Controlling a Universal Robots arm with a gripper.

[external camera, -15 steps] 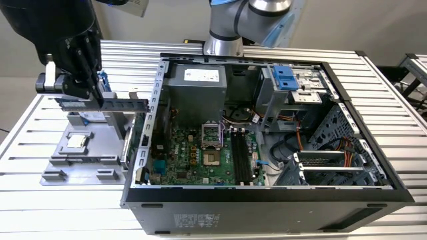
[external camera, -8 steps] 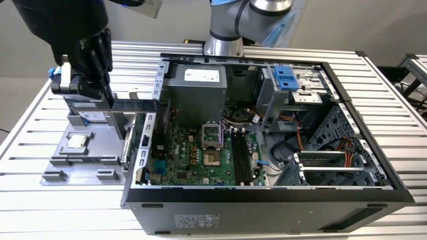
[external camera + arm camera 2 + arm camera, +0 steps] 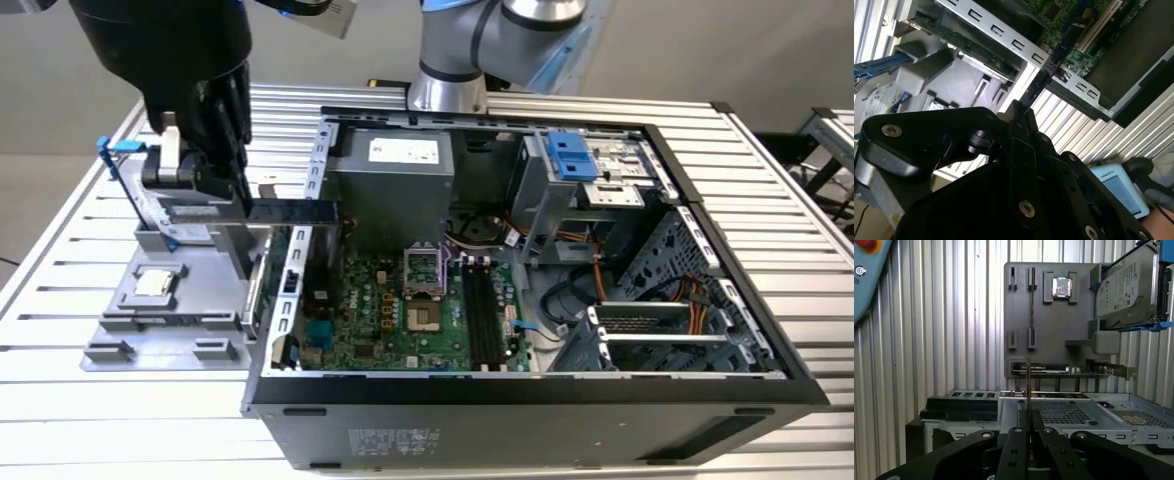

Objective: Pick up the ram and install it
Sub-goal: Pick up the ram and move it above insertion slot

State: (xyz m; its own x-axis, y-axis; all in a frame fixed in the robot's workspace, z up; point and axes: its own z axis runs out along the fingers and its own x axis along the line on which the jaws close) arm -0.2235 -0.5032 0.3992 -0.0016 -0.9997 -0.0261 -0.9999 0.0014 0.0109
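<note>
Exterior view: the claw is clenched on the ram, a long, thin, dark-blue stick. It sticks out sideways in the air, above the wall of the open computer on the desk. In the first wrist view the hard drive has a white label with print I cannot read.

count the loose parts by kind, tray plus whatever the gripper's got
ram: 2 (held ram in the gripper, second stick on edge on the grey tray)
cpu: 1
hard drive: 1
expansion card: 1
total: 5
</note>
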